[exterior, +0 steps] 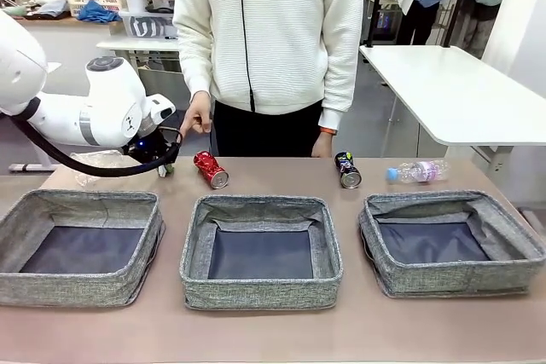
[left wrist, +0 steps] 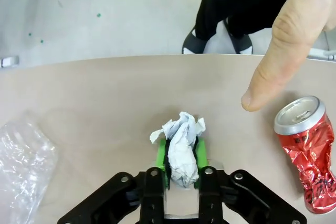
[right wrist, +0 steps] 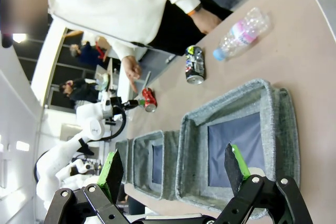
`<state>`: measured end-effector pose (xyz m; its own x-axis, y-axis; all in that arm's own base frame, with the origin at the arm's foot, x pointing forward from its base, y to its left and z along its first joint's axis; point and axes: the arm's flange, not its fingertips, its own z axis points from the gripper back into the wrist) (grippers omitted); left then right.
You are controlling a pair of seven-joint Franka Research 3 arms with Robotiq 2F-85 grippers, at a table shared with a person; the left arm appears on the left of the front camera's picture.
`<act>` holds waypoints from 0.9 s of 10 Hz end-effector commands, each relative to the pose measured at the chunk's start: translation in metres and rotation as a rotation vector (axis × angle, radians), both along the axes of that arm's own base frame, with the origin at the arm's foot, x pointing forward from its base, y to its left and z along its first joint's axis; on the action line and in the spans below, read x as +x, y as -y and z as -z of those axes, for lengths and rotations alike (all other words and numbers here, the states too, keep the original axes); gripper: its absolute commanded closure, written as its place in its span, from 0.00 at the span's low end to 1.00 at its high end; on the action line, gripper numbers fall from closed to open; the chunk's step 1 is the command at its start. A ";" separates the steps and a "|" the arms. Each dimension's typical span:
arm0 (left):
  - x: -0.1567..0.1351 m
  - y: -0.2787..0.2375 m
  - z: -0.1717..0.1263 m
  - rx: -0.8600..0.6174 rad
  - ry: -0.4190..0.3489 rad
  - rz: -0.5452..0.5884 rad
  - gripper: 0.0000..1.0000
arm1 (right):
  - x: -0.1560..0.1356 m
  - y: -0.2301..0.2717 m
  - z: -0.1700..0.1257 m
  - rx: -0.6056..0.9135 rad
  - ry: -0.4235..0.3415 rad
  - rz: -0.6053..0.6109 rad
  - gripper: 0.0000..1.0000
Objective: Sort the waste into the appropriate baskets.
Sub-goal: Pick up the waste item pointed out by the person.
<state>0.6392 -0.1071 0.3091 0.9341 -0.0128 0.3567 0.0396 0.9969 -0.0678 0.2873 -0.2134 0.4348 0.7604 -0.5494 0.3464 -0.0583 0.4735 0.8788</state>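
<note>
The step in hand looks like the pick-up of the paper, the first piece of waste to go, since all three baskets show bare lining. Taking the middle basket (exterior: pixel 260 291) as the marker: farthest left of it, behind the left basket (exterior: pixel 81 283), the crumpled clear plastic bag (exterior: pixel 94 164) lies on the table (exterior: pixel 273 334). Nearer, just beyond the middle basket's far left corner, the robot's left hand (left wrist: pixel 181 153) is down at the table with its green pads (left wrist: pixel 161 153) nearly together, pinching the crumpled white paper ball (left wrist: pixel 181 129) between them. I can't tell whether the ball is clear of the table yet.

A person's finger (left wrist: pixel 278 51) points down beside it, just short of the red can (exterior: pixel 210 170), which lies beyond the middle basket's far rim. Right of the middle basket, beyond the right basket (exterior: pixel 452 277), lie the dark printed can (exterior: pixel 346 170) and then the small clear bottle with pink label (exterior: pixel 418 171). The right hand (right wrist: pixel 173 161) hangs above that side, spread wide and holding nothing.

Next, I'd judge, the left arm must lift straight up, clear of the finger and can, carry the ball over a basket rim and let go. Nothing marks which basket takes paper.
</note>
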 end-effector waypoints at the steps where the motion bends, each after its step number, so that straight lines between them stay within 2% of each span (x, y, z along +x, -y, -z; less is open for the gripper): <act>1: 0.000 0.006 0.003 0.032 0.006 -0.034 1.00 | 0.004 0.001 0.001 -0.001 0.037 0.001 0.00; 4: -0.001 0.004 0.002 0.032 0.004 -0.053 1.00 | 0.004 0.001 0.001 -0.001 0.037 0.001 0.00; 7: 0.001 -0.014 -0.014 -0.007 -0.122 -0.147 1.00 | 0.004 0.001 0.001 -0.001 0.037 0.001 0.00; 8: -0.013 -0.032 -0.048 -0.075 -0.152 -0.164 1.00 | 0.004 0.001 0.001 -0.001 0.037 0.001 0.00; 9: -0.037 -0.051 -0.097 -0.135 -0.177 -0.202 1.00 | 0.004 0.001 0.001 -0.001 0.037 0.001 0.00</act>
<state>0.6276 -0.0729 0.3565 0.9633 0.1619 0.2139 -0.1373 0.9826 -0.1254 0.2875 -0.2135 0.4347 0.7608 -0.5488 0.3464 -0.0582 0.4738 0.8787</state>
